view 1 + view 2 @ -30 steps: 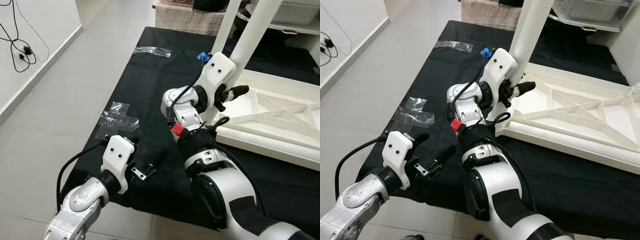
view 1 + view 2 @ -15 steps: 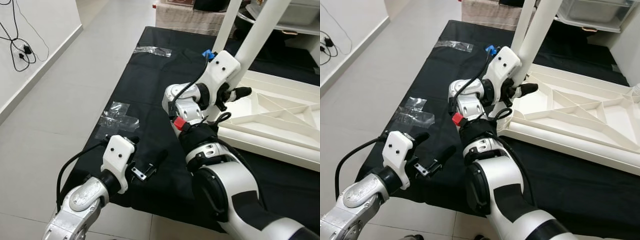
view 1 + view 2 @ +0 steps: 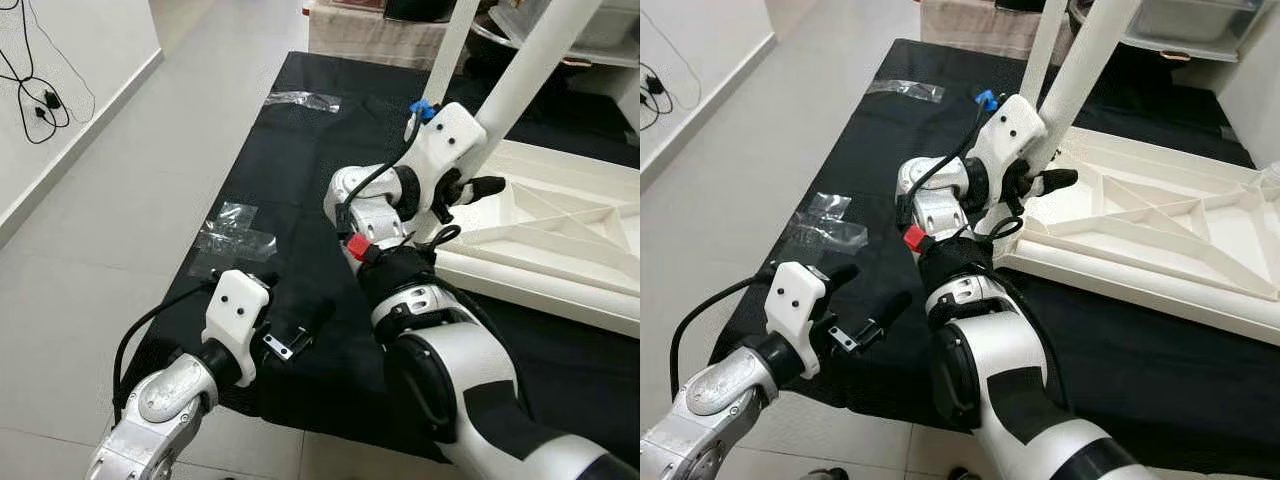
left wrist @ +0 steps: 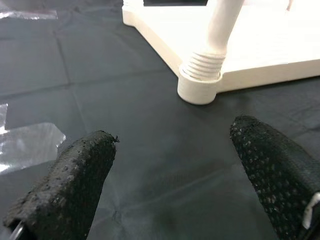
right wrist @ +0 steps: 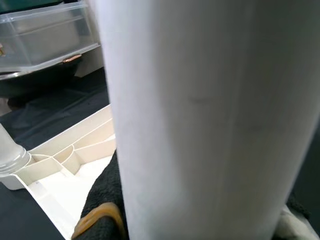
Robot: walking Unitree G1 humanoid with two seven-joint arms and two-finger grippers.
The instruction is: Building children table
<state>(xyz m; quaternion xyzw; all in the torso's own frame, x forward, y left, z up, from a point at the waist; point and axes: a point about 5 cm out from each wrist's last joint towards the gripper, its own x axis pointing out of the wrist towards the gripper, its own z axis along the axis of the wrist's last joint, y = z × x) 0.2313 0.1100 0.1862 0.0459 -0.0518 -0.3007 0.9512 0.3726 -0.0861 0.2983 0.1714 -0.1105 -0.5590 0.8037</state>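
The right gripper (image 3: pixel 1048 170) is clamped around the white table leg (image 3: pixel 530 70), which stands tilted in the corner socket of the upturned white tabletop (image 3: pixel 560 240) just beyond it. The left gripper (image 3: pixel 300 315) hovers with fingers spread above the black mat (image 3: pixel 290 170), well apart from the tabletop, crumpled clear plastic (image 3: pixel 232 235) nearby.

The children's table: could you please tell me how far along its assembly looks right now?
Partly done. The upside-down tabletop lies on the black cloth, with a far leg already standing. In hand: the right end effector grips the near leg at its corner socket. The left end effector hovers open. Other corners are out of view.
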